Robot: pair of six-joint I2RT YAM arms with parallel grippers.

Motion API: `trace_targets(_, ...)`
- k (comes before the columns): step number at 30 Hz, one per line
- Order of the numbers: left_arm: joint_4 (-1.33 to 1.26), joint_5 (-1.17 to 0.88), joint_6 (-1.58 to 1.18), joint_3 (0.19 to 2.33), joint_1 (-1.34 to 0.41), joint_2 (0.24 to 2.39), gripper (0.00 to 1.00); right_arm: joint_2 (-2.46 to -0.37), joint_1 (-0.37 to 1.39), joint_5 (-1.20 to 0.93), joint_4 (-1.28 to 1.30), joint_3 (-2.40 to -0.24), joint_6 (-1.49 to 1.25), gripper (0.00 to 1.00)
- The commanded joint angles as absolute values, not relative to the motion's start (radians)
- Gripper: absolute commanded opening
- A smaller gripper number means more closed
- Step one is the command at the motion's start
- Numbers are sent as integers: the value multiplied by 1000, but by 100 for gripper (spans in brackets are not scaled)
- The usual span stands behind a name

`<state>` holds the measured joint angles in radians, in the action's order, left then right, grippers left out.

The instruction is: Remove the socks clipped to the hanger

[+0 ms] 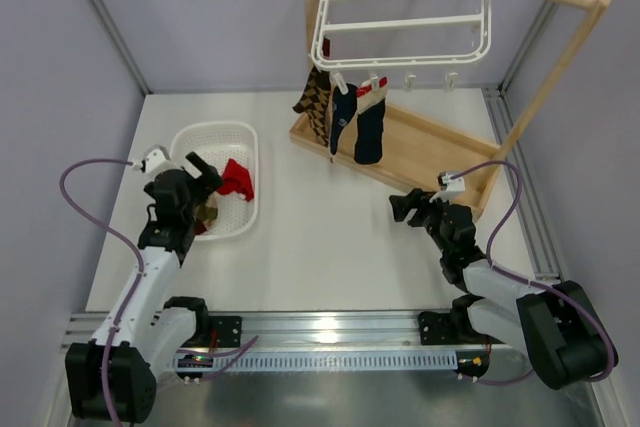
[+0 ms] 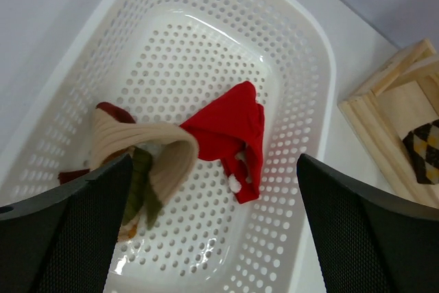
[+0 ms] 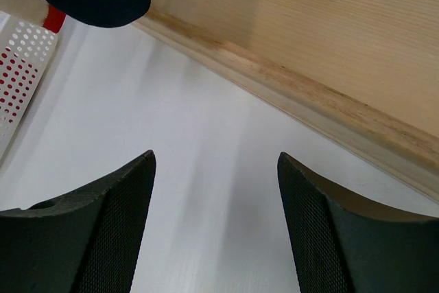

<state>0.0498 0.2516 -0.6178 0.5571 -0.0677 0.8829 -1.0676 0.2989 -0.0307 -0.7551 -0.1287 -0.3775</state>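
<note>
Hovering over the basket (image 2: 321,94), left tool (image 2: 214,169) gapes (red sock (image 2: 230,128) inside).

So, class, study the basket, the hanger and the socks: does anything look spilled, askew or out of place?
Nothing stands out. The red sock and a cream sock lie crumpled inside the white basket, and three socks hang by clips from the near edge of the hanger.

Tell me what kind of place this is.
Probably a lab robot cell staged for laundry: bare walls around a white table, socks clipped to a hanger, a basket holding others.
</note>
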Motion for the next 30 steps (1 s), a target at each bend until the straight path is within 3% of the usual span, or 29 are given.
trace_targets(1,118,373,-611,600,-71,862,100,-1078,296,-37,-818,-161,-383,73)
trace_targets(6,164,476,-563,629,-133,885,100,-1097,296,-40,-824,-166,-382,73)
trace_targets(11,48,388,-566,608,-211,896,100,-1123,296,-55,-847,-170,-393,73)
trace_targets(17,-98,482,-480,692,-501,1053,100,-1158,296,-75,-876,-175,-403,73)
trace_targets(21,-201,424,-433,779,-642,1189,100,-1151,296,-83,-874,-173,-402,73)
trace_targets(30,-424,268,-393,843,-764,1319,100,-1141,285,-121,-867,-184,-400,73)
